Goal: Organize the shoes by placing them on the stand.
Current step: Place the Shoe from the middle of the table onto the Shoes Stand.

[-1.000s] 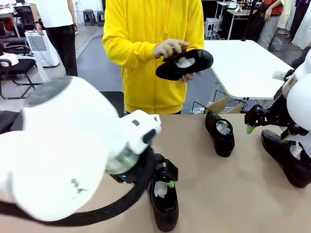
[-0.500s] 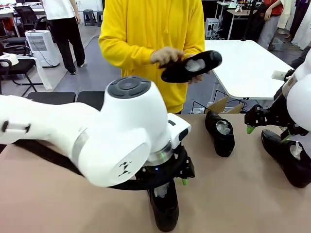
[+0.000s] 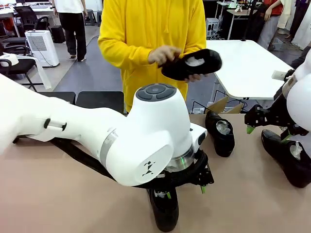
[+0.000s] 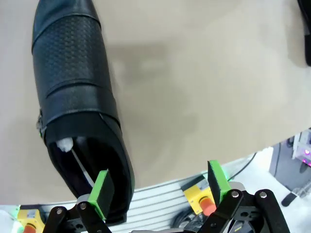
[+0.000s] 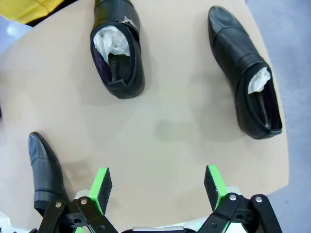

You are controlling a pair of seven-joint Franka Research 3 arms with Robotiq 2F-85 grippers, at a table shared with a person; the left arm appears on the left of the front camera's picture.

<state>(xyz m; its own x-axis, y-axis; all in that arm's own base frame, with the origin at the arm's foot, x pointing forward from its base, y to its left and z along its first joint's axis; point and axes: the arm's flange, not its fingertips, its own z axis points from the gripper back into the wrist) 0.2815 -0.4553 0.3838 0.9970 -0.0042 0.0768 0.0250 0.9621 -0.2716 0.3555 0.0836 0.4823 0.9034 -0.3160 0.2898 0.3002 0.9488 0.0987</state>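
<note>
A glossy black shoe [image 3: 165,216] stuffed with white paper lies at the table's near centre. My left gripper [image 3: 185,192] hangs open over its heel end. In the left wrist view one green pad [image 4: 102,188] sits at the heel opening of that shoe [image 4: 77,92], and the gap of the left gripper [image 4: 160,183] is over bare table. A second shoe [image 3: 221,133] and a third shoe [image 3: 289,158] lie to the right. My right gripper [image 3: 251,127] hovers open between them, holding nothing [image 5: 158,183]. The person's hands hold the fourth shoe [image 3: 192,64]. The stand is out of view.
My bulky left arm [image 3: 121,141] stretches across the middle of the tan tabletop [image 3: 243,194]. A white table [image 3: 243,63] and a cardboard box [image 3: 219,104] stand beyond the far edge. Yellow button boxes [image 4: 201,194] sit below the near table edge.
My left arm has swung to the right across the table, carrying its open gripper rightward over the near shoe. The person has shifted the held shoe slightly. The right arm has stayed still.
</note>
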